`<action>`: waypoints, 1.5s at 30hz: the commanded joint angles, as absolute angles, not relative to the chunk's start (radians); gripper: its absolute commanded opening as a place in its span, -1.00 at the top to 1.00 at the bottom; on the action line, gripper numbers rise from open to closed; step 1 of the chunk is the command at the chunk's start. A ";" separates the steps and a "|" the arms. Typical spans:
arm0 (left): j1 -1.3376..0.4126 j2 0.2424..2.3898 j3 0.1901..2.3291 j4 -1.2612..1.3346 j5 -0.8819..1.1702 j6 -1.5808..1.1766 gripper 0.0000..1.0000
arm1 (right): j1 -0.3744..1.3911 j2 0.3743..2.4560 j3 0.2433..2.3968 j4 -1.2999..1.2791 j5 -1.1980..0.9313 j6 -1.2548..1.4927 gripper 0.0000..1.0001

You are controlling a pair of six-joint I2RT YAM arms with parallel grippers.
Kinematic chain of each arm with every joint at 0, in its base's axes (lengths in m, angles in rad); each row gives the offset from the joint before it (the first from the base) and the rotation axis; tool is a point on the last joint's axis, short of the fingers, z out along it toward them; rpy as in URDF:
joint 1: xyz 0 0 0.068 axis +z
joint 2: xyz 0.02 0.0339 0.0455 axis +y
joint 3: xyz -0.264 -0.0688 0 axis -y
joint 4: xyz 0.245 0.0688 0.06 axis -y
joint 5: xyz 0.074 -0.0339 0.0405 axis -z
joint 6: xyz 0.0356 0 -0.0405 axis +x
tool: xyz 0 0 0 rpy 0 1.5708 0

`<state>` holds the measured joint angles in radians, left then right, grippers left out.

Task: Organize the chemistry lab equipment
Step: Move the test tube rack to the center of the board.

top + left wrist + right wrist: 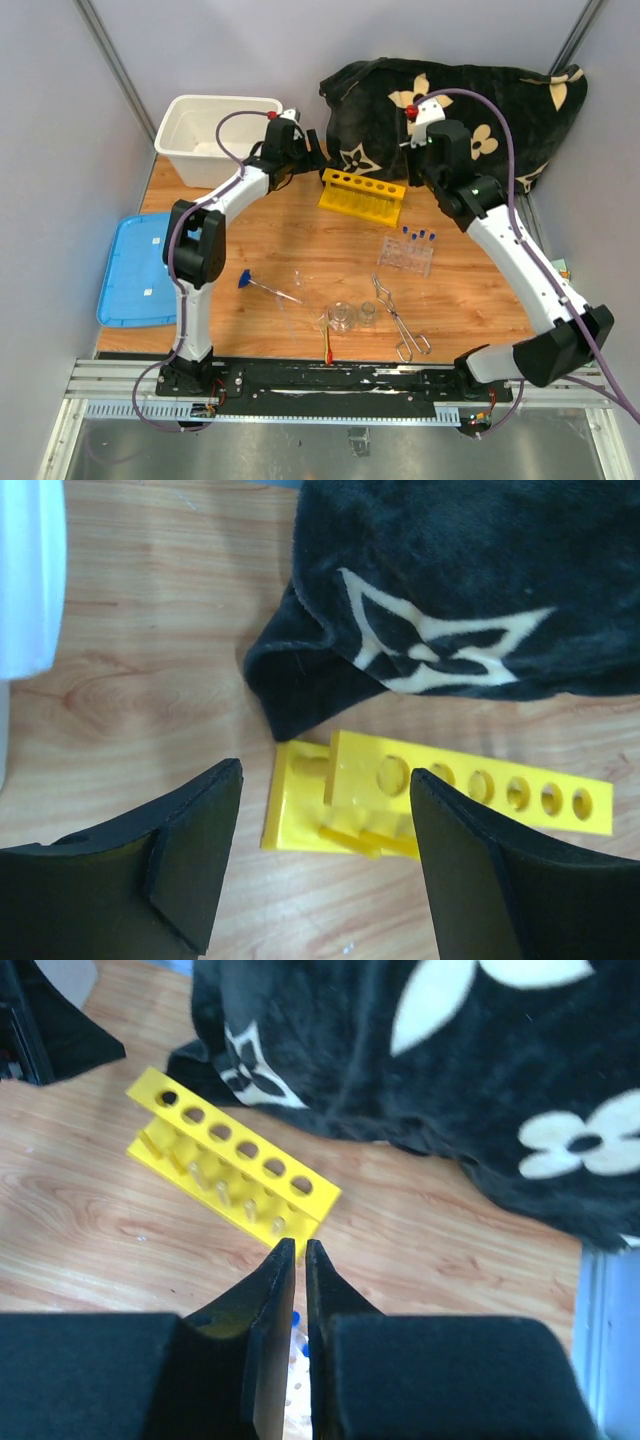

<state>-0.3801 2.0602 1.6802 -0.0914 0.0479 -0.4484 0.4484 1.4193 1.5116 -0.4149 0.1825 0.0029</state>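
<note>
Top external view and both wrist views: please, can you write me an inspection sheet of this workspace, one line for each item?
Surface: wooden table, no spill seen.
Job's things: yellow rack at the back, no tubes seen in it; clear rack holds blue-capped tubes; beakers, tongs, red-tipped stick and blue-ended rod lie loose in front.
Clutter: black flowered cloth back right; white tub back left; blue lid at the left edge.
Grippers: left end effector open over the yellow rack's end; right end effector shut, empty.
Cables: purple cable along each arm, no snag seen.
Surroundings: grey walls; metal rail at the near edge.
</note>
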 commanded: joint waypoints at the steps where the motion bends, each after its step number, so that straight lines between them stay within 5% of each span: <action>1: -0.377 2.156 1.798 -0.152 0.051 -0.426 -0.43 | 0.424 1.356 1.412 -0.469 0.264 0.000 0.80; 39: -0.555 2.319 1.942 -0.088 0.240 -0.588 -0.40 | 0.359 1.285 1.304 -0.479 0.218 0.029 0.85; 42: -0.557 2.299 1.932 -0.084 0.224 -0.586 -0.42 | 0.358 1.291 1.304 -0.477 0.205 0.031 0.75; 45: -0.556 2.232 1.883 -0.086 0.153 -0.553 -0.67 | 0.355 1.306 1.304 -0.469 0.171 0.036 0.50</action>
<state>-0.5522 2.3051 1.9011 -0.1234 0.2050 -0.5732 0.3717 1.3033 1.3148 -0.4824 0.2123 0.0242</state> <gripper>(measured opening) 0.767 0.197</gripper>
